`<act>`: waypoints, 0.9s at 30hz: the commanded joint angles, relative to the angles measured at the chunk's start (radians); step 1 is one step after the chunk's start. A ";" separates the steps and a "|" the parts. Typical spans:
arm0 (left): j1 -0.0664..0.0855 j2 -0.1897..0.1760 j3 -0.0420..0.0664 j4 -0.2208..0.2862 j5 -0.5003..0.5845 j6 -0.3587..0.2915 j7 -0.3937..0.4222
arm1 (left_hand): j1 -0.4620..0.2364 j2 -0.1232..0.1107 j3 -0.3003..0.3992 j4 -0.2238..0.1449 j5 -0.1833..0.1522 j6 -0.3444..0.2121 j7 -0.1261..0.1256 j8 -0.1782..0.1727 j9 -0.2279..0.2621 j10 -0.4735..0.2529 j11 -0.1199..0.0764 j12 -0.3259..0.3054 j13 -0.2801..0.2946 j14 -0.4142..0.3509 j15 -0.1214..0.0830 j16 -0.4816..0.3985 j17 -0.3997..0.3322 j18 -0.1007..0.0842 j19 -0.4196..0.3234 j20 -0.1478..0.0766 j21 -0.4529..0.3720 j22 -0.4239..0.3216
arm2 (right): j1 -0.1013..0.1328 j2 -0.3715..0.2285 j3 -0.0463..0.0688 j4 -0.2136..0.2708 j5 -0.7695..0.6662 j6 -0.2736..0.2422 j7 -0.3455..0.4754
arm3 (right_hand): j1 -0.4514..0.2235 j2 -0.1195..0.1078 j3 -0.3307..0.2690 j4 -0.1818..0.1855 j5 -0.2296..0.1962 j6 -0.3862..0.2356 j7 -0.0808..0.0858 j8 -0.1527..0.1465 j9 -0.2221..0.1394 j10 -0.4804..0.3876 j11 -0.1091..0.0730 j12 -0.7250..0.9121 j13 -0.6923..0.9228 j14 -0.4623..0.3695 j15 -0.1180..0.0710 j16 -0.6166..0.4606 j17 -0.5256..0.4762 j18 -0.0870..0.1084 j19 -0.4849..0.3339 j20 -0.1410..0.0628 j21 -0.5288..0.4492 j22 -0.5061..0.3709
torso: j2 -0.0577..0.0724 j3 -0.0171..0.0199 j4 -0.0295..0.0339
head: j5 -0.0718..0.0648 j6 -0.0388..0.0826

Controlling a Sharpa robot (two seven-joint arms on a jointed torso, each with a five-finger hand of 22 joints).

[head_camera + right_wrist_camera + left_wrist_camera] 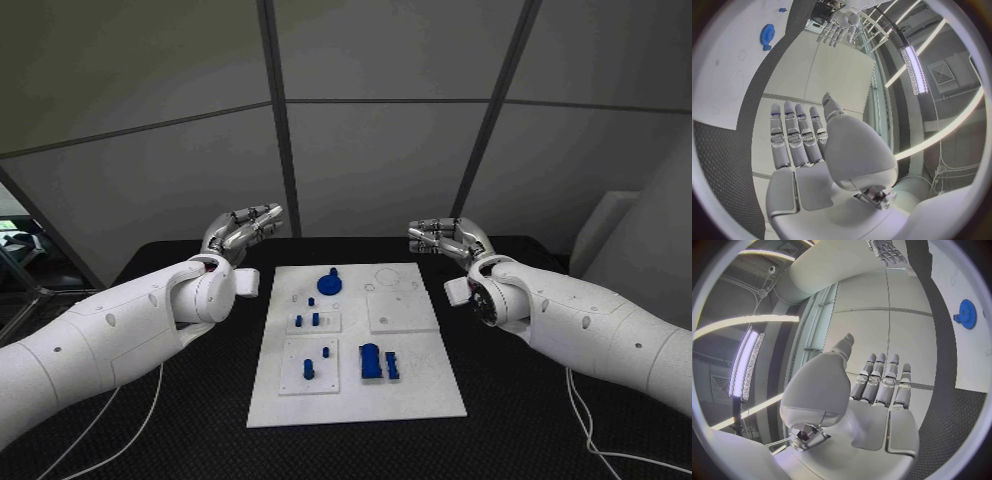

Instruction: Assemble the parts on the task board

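The silver left hand is hovering with fingers spread, holding nothing, at ten o'clock from the white rectangular task board. The small blue plastic parts are lying toward five o'clock from it, the board's long axis running twelve-to-six. The silver right hand, equally near, is hanging likewise spread and empty at two o'clock.

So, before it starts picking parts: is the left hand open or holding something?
Open. The left hand has its fingers extended and apart, palm bare, raised beside the task board.
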 commanded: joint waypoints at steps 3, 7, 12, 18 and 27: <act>0.002 -0.008 -0.007 0.029 -0.003 -0.025 0.004 | -0.480 0.045 -0.049 -0.046 -0.052 -0.276 -0.059 -0.048 -0.048 -0.279 -0.052 -0.046 -0.048 -0.261 -0.070 -0.046 -0.047 -0.060 -0.132 -0.106 -0.037 -0.072 | 0.004 -0.012 -0.009 0.034 0.018 -0.031 0.006 | -0.512 -0.041 0.045 -0.066 -0.050 -0.333 -0.063 -0.053 -0.094 -0.366 -0.062 -0.051 -0.051 -0.370 -0.052 -0.051 -0.058 -0.060 -0.317 -0.098 -0.052 -0.059 | 0.006 0.0047 0.0023 | 0.002 0.016; 0.004 -0.021 -0.022 0.087 -0.002 -0.089 0.016 | -0.601 0.045 -0.127 -0.046 -0.066 -0.345 -0.074 -0.048 -0.048 -0.349 -0.065 -0.046 -0.048 -0.326 -0.088 -0.046 -0.047 -0.060 -0.165 -0.132 -0.037 -0.090 | 0.012 -0.033 -0.026 0.098 0.058 -0.087 0.024 | -0.643 -0.041 0.045 -0.066 -0.131 -0.419 -0.079 -0.053 -0.094 -0.460 -0.077 -0.051 -0.051 -0.466 -0.066 -0.051 -0.058 -0.075 -0.399 -0.123 -0.052 -0.059 | 0.019 0.0156 0.0076 | 0.009 0.048; 0.008 -0.046 -0.050 0.197 -0.001 -0.210 0.038 | -0.716 0.045 -0.127 -0.046 -0.137 -0.411 -0.157 -0.048 -0.048 -0.414 -0.137 -0.046 -0.048 -0.387 -0.105 -0.046 -0.047 -0.059 -0.196 -0.159 -0.037 -0.107 | 0.027 -0.073 -0.058 0.219 0.135 -0.195 0.058 | -0.758 -0.041 0.045 -0.066 -0.131 -0.494 -0.093 -0.053 -0.094 -0.543 -0.091 -0.051 -0.051 -0.549 -0.139 -0.051 -0.058 -0.092 -0.471 -0.145 -0.052 -0.059 | 0.030 0.0254 0.0123 | 0.016 0.076; 0.014 -0.082 -0.091 0.357 0.002 -0.388 0.071 | -0.839 0.045 -0.127 -0.046 -0.137 -0.481 -0.157 -0.048 -0.048 -0.485 -0.137 -0.046 -0.048 -0.453 -0.186 -0.046 -0.047 -0.060 -0.229 -0.187 -0.037 -0.190 | 0.049 -0.134 -0.108 0.405 0.253 -0.359 0.111 | -0.896 -0.041 0.045 -0.066 -0.131 -0.584 -0.168 -0.053 -0.094 -0.641 -0.165 -0.051 -0.051 -0.649 -0.139 -0.051 -0.058 -0.103 -0.556 -0.171 -0.052 -0.059 | 0.032 0.0271 0.0131 | 0.017 0.081; 0.018 -0.106 -0.117 0.462 0.003 -0.504 0.092 | -0.975 0.045 -0.127 -0.046 -0.137 -0.559 -0.157 -0.048 -0.048 -0.564 -0.137 -0.046 -0.048 -0.526 -0.186 -0.046 -0.047 -0.059 -0.269 -0.277 -0.037 -0.190 | 0.065 -0.178 -0.144 0.538 0.337 -0.477 0.148 | -1.039 -0.041 0.045 -0.066 -0.131 -0.678 -0.168 -0.053 -0.094 -0.744 -0.165 -0.051 -0.051 -0.753 -0.139 -0.051 -0.058 -0.179 -0.644 -0.261 -0.052 -0.059 | 0.032 0.0271 0.0131 | 0.017 0.081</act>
